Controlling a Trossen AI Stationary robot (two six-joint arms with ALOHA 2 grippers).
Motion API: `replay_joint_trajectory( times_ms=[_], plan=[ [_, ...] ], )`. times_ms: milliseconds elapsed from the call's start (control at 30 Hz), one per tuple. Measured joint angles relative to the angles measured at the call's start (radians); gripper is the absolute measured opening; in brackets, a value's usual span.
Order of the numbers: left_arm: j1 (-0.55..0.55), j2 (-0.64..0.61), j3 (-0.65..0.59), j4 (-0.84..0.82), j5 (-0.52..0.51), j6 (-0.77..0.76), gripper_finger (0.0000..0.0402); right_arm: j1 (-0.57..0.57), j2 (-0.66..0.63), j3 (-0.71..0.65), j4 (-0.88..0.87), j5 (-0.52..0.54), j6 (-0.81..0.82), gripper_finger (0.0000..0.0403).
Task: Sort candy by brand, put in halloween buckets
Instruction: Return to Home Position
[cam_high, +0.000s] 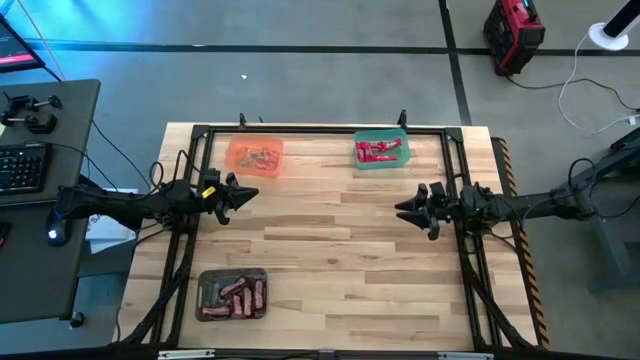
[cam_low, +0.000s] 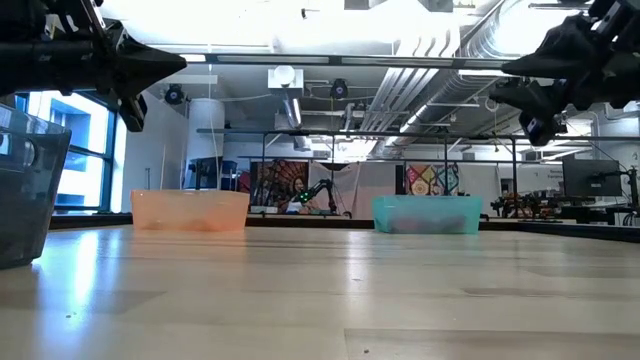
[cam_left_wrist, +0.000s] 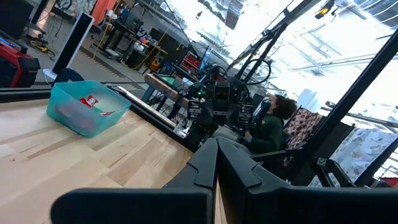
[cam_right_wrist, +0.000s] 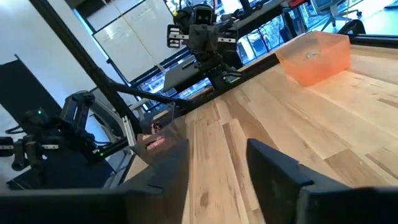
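Three tubs stand on the wooden table. The orange tub (cam_high: 255, 157) (cam_low: 190, 211) (cam_right_wrist: 314, 56) at the far left holds small pale sweets. The green tub (cam_high: 381, 150) (cam_low: 427, 213) (cam_left_wrist: 84, 109) at the far right holds bright red candy. The dark grey tub (cam_high: 232, 294) (cam_low: 25, 190) near the left front holds brown and reddish bars. My left gripper (cam_high: 252, 193) (cam_low: 180, 63) (cam_left_wrist: 216, 155) hovers above the table's left side, shut and empty. My right gripper (cam_high: 400, 208) (cam_low: 505, 78) (cam_right_wrist: 217, 155) hovers above the right side, open and empty. They point at each other.
A dark metal frame (cam_high: 300, 130) runs around the table's edges. Bare wood (cam_high: 330, 240) lies between the two grippers and toward the near edge. A person (cam_left_wrist: 273, 121) sits beyond the table's right side. A desk with a keyboard (cam_high: 22, 165) stands to the left.
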Motion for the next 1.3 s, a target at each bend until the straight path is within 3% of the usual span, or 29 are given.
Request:
replay_joint_trajectory(
  times_ms=[300, 433, 533, 1100, 1300],
  plan=[
    [0.0, 0.0, 0.0, 0.0, 0.0, 0.0, 0.0001, 0.0, 0.001, 0.0, -0.052, 0.033, -0.161, 0.0009],
    [0.0, 0.0, 0.0, 0.0, 0.0, 0.0, 0.0001, 0.0, 0.001, 0.0, -0.09, 0.045, -0.297, 0.0022],
    [0.0, 0.0, 0.0, 0.0, 0.0, 0.0, 0.0001, 0.0, 0.002, 0.0, -0.151, 0.116, -0.394, 0.0025],
    [0.0, -0.001, 0.0, -0.002, 0.0, 0.0, 0.0001, 0.001, -0.032, 0.0, -0.312, 0.128, -0.384, 0.0025],
    [-0.001, -0.127, -0.001, -0.091, 0.0, 0.0, 0.0001, 0.001, -0.124, 0.001, -0.326, 0.127, -0.384, 0.0025]
  ],
)
